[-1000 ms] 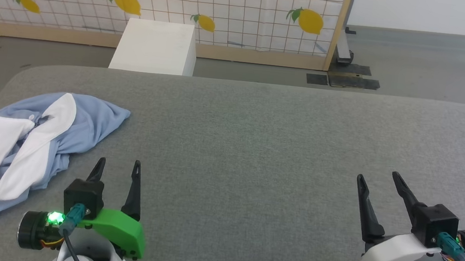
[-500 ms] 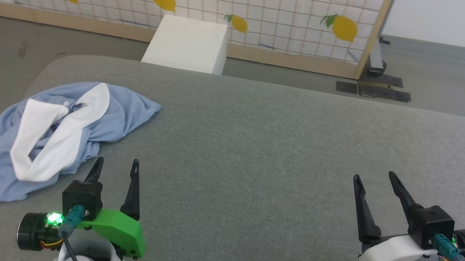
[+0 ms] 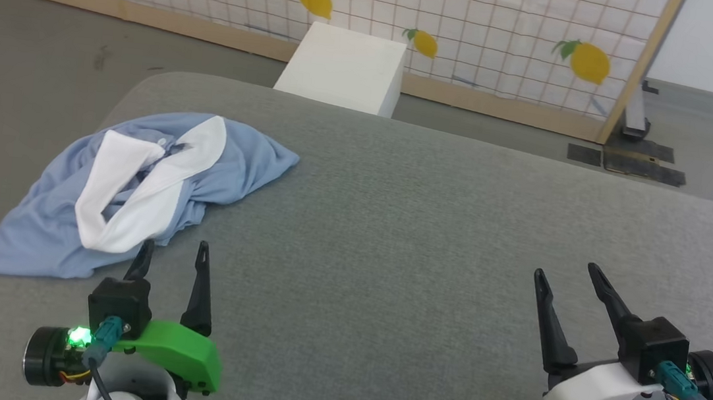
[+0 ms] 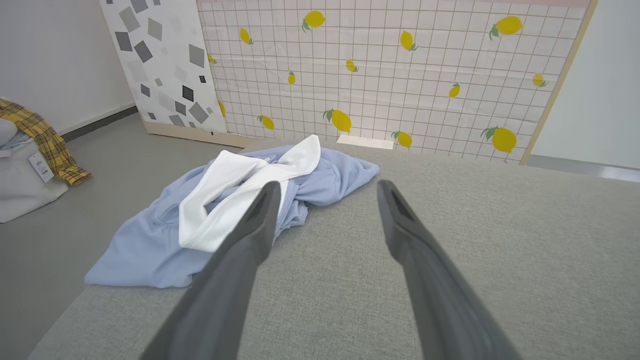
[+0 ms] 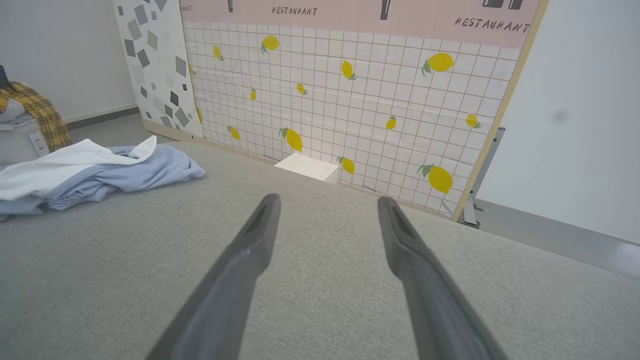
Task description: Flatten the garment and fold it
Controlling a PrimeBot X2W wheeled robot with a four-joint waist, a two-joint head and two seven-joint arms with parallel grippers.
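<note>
While the garment (image 3: 138,197) lies crumpled at the far left corner of the grey counter (image 3: 393,230) (white collar uppermost), the left pincer (image 3: 174,246) hovers just beside its near edge, fingers spread and empty; the right pincer (image 3: 564,269), equally spread and empty, sits well apart.

The left gripper (image 3: 174,248) hovers well above the counter, its two dark fingers (image 3: 201,290) spread apart with nothing between them, pointing forward from a green wrist housing (image 3: 178,352). A green lamp (image 3: 77,336) glows behind the fingers. The right gripper (image 3: 566,270) is posed alike: fingers parted wide and empty, rising from a white wrist housing (image 3: 582,389).
</note>
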